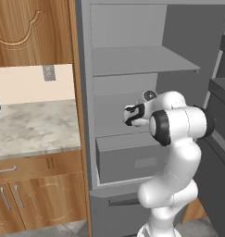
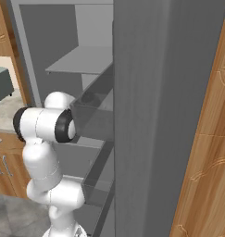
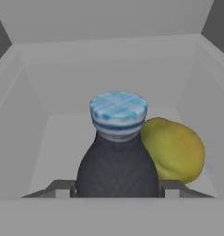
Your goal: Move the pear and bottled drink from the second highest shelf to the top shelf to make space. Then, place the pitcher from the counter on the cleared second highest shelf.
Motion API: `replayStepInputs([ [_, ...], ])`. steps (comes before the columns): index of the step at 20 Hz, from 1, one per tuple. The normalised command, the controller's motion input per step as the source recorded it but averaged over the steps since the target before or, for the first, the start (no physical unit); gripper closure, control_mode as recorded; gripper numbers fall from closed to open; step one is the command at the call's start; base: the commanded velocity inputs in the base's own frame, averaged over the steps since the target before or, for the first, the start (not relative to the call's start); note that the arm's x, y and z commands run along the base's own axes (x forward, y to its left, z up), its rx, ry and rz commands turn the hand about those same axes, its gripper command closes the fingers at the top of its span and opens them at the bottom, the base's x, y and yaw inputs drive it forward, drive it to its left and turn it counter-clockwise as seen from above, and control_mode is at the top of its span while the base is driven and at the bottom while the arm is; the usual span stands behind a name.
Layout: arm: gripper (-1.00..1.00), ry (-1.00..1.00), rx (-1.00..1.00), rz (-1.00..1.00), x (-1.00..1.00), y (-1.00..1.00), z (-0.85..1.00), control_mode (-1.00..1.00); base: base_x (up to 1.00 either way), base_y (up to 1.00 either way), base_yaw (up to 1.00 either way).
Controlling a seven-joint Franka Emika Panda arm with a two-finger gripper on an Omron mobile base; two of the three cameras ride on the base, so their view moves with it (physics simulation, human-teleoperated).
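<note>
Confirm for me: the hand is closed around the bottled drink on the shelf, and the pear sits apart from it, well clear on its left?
Not quite. In the hand view the hand does flank the bottled drink, but the pear sits against the bottle on its right, not apart on the left.

Gray drawer [image 1: 132,159] sits below wall outlet [image 1: 49,72].
</note>
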Motion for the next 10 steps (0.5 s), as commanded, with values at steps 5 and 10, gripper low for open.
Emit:
replayStepInputs([
  [5, 1.00, -0.22, 0.00, 0.03, -0.79, 0.01, 0.58, -1.00, 0.00, 0.00, 0.00],
  [10, 1.00, -0.18, 0.00, 0.03, -0.74, 0.10, 0.90, -1.00, 0.00, 0.00, 0.00],
])
